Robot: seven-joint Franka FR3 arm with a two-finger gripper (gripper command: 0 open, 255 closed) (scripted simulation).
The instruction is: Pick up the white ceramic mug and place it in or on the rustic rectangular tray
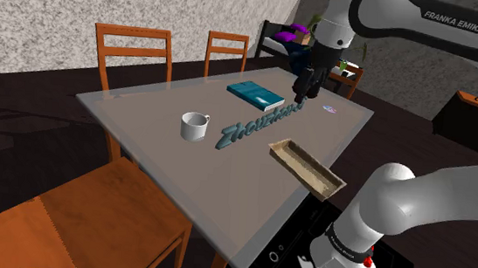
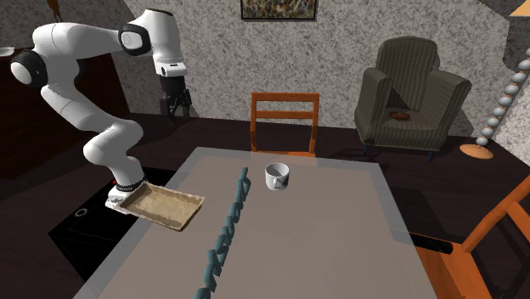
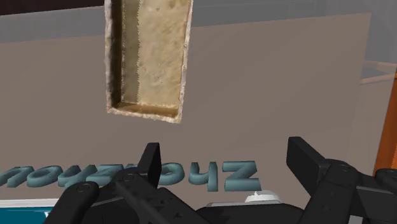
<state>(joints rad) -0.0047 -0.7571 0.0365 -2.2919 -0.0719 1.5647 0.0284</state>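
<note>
On the bench (image 1: 142, 112): a white mug (image 1: 195, 126), a shallow tan tray (image 1: 306, 167), a row of teal letters (image 1: 260, 126) and a teal book (image 1: 255, 94) sat on the grey top.
Mug: it stood upright at centre-left of the shoulder view, with its handle turned toward the letters just beside it. In the second exterior view the mug (image 2: 277, 177) stood near the far end of the bench, in the middle of the frame.
Tray: it lay along the bench edge nearest the stand (image 1: 350, 260), right of centre in the shoulder view. It was well apart from the mug, with the letters between them.
Gripper (image 1: 303, 92): it hung in the air above the bench, right of centre near the top of the shoulder view, nearer the end of the letters by the mug. In the wrist view its two black fingers (image 3: 149, 162) stood apart and clasped nothing, with the tray (image 3: 149, 57) and letters (image 3: 127, 175) beyond them.
Arm (image 2: 93, 51): white with dark joints, it rose at the upper left of the second exterior view.
Chairs (image 1: 134, 50): two wooden ones stood beyond the bench at the upper left of the shoulder view.
Armchair (image 2: 412, 93): a dark one stood at the upper right of the second exterior view.
</note>
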